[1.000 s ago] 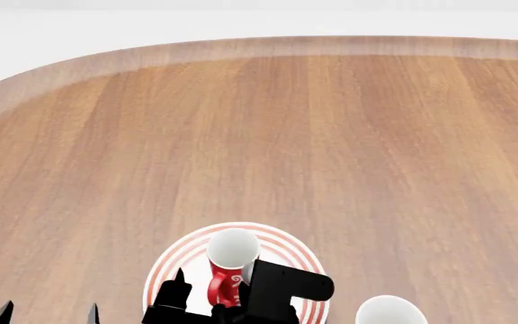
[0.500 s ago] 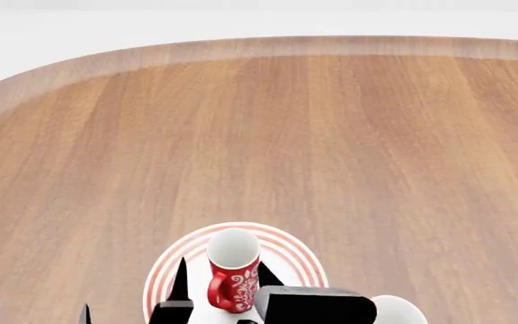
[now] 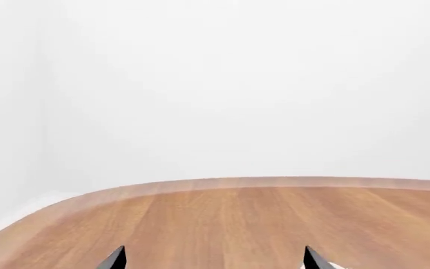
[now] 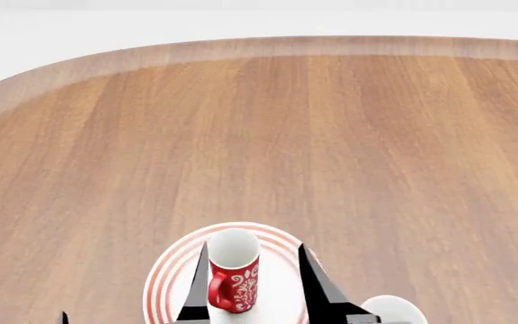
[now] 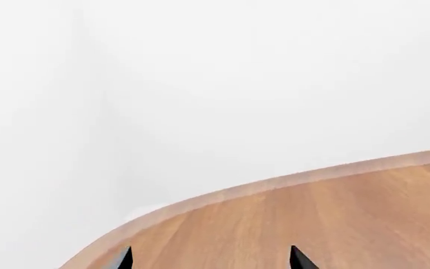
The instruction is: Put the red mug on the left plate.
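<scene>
Near the bottom of the head view, the red mug (image 4: 233, 270) stands upright on the left plate (image 4: 170, 273). Its white inside faces up and its red handle points to the left. The plate lies on the wooden table (image 4: 268, 135).

Two black fingertips (image 4: 309, 273) stick up, one on each side of the mug. They belong to the right gripper (image 4: 251, 280), going by where that arm's black body shows next to them. The gripper is spread wide and holds nothing. There looks to be a small gap between each tip and the mug, though the left tip sits very close to it.

So the mug is right between the tips, and it stands tall, straight up and down. To get clear, the gripper would best go straight up or pull back toward the robot. A push to either side could knock the mug over.

A white round thing (image 4: 392, 310) peeks in just beside the right gripper. It is cut off, so what it is cannot be told.

The left gripper (image 3: 213, 259) is spread wide too, with nothing between its tips. It sits farther from the mug than the right one.

The job looks nearly done.
</scene>
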